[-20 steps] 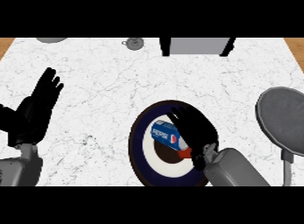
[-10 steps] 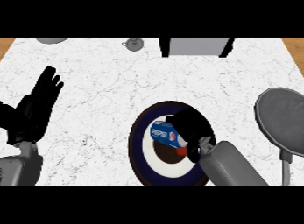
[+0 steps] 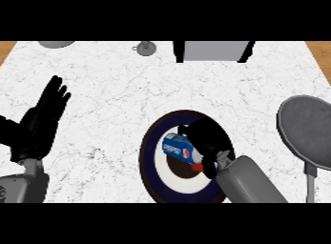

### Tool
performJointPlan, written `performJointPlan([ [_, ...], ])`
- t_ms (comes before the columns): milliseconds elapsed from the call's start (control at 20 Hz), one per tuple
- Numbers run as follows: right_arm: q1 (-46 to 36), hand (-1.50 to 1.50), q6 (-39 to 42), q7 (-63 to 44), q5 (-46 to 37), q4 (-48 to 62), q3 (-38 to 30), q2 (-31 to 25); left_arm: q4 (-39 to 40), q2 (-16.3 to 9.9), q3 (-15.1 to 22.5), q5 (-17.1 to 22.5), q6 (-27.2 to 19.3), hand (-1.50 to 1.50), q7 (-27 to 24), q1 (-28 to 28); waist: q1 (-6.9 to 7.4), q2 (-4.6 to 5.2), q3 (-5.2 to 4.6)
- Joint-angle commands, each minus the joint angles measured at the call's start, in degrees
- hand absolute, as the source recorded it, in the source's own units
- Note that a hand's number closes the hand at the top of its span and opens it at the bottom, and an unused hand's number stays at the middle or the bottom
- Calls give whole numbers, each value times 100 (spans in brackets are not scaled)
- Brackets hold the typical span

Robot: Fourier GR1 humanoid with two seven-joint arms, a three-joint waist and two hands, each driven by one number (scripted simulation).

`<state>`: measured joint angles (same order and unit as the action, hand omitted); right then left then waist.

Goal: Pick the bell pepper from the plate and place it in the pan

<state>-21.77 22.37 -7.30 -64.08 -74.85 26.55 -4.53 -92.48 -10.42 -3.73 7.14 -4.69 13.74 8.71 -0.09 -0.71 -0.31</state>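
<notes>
Here the bell pepper sits under the right hand

Plate at your 6 o'clock, pan at 3 o'clock.
You see a blue-and-white Pepsi can lying on the dark-rimmed plate; a red bit of the bell pepper shows; the grey pan holds nothing.

Light falls bright and even over the white marble counter, without glare. Shadows are faint, and nothing looks smeared.
</notes>
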Motion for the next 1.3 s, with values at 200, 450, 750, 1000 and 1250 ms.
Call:
performJointPlan([
  [200,40,150,-614,-1781,-148,-170,-986,440,37,-36,-134,16,-16,0,46,54,-28,45,29],
  [450,-378,150,-1271,-3982,-674,-223,-1322,449,311,-9,-145,-47,-48,0,-71,254,-58,60,19],
  [750,-1078,150,-731,-5319,-2032,-1241,-605,452,73,-84,-124,-65,34,0,-47,9,-24,8,20],
  [1000,-1815,150,248,-5779,-1964,-1807,-755,449,379,-57,-177,-3,169,0,-223,83,8,52,26],
  [1250,-1770,150,302,-5204,-1923,-2267,-1710,70,12,-126,-256,132,240,0,3,-71,-7,49,29],
])
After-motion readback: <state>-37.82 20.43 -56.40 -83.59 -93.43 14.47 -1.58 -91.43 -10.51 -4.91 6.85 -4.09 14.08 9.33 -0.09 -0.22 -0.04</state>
